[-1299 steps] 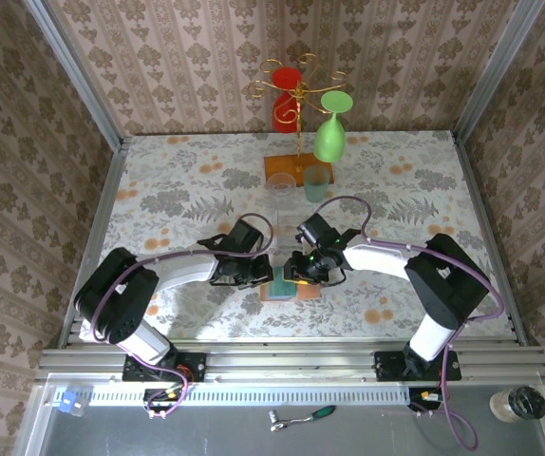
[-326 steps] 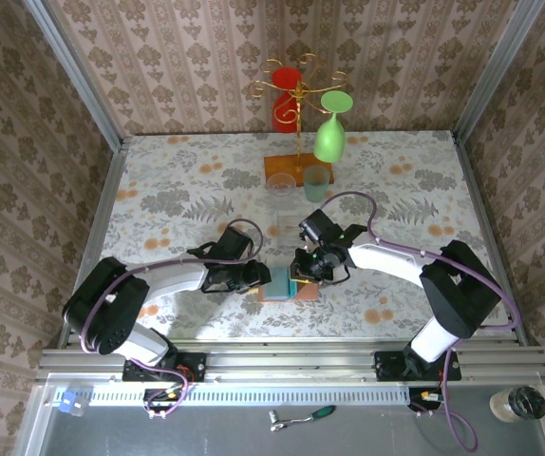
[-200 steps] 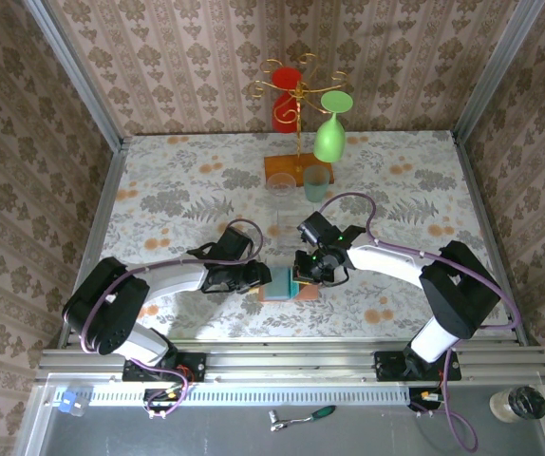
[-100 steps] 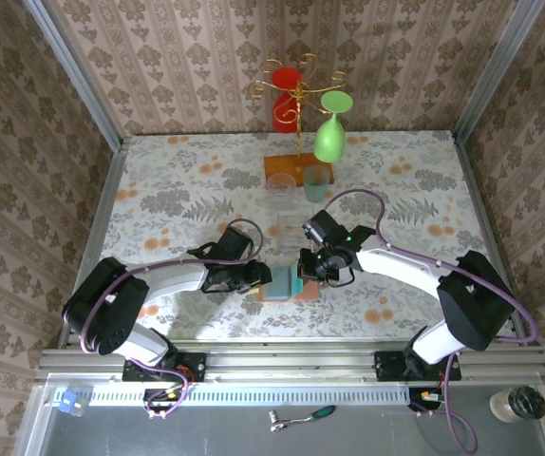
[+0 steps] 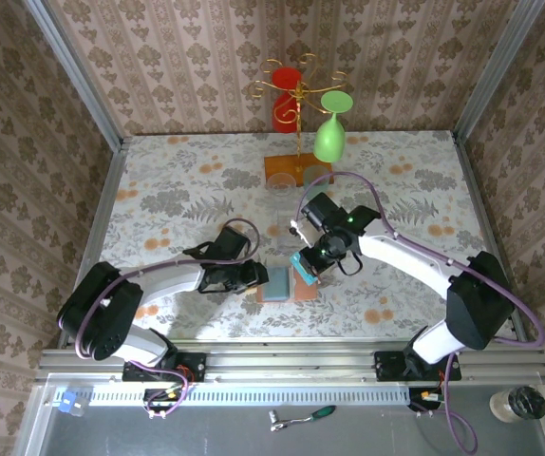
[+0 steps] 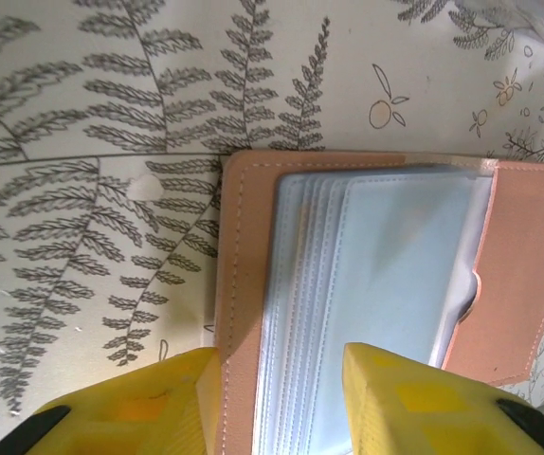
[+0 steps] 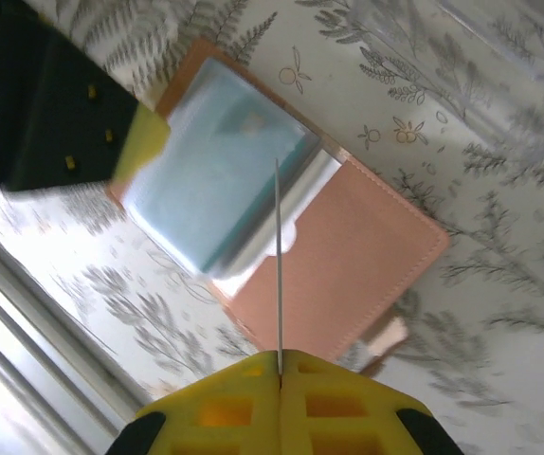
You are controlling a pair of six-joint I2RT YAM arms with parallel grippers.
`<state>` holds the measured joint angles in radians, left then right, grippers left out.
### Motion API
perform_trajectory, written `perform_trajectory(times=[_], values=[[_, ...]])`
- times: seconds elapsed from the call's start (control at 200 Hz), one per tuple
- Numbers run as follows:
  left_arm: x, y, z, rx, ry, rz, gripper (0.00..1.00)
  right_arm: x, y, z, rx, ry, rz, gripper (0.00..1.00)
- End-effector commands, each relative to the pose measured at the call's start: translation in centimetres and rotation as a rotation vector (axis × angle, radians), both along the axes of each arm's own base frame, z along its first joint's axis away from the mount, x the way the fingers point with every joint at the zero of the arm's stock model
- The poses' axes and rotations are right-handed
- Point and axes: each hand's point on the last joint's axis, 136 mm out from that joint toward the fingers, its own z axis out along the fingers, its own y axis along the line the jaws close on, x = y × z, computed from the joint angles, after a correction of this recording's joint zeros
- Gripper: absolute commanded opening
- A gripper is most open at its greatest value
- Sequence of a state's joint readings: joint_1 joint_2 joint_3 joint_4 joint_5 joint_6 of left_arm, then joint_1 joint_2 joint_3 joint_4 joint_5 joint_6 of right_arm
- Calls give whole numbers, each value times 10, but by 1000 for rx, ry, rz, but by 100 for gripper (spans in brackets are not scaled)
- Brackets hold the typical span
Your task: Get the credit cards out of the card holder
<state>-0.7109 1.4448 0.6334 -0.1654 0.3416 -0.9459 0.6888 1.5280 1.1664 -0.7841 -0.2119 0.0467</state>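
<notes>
the card holder (image 5: 275, 284) lies open and flat on the table (image 5: 159, 190), near the middle of its near edge. the brown leather is under and the grey-blue pockets face up. in the left wrist view, the left gripper (image 6: 281, 379) stands over the holder's (image 6: 376, 275) left side with its yellow fingers (image 6: 149, 398) partly spread. one tip is at the brown outer border and the other is over the pockets. i cannot tell if they press on it.

the right gripper (image 5: 308, 263) is just above the right half of the holder. its fingers (image 7: 338, 408) are pressed together on one teal credit card (image 5: 300, 274). in the right wrist view this card (image 7: 278, 265) is seen edge-on as a thin line over the holder (image 7: 348, 256), and it is clear of the pockets.
</notes>
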Motion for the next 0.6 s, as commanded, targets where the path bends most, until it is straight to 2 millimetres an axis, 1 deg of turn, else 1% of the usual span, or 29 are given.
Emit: perform_trajectory(times=[0.0, 0.12, 0.27, 0.355, 0.485, 0.595], values=[[1, 6, 5, 15, -11, -2, 39, -8, -20, 0, -151, -50, 325, 5], [1, 8, 6, 19, -15, 0, 40, -9, -24, 11, -198, -83, 521, 2], [1, 12, 6, 22, -13, 8, 40, -1, -27, 26, -240, -98, 644, 1], [1, 14, 6, 20, -13, 14, 40, 9, -27, 32, -252, -88, 674, 1], [0, 17, 7, 19, -16, 21, 40, 27, -22, 39, -229, -71, 702, 1], [0, 20, 6, 20, -15, 26, 40, 48, -15, 43, -209, -75, 712, 1]])
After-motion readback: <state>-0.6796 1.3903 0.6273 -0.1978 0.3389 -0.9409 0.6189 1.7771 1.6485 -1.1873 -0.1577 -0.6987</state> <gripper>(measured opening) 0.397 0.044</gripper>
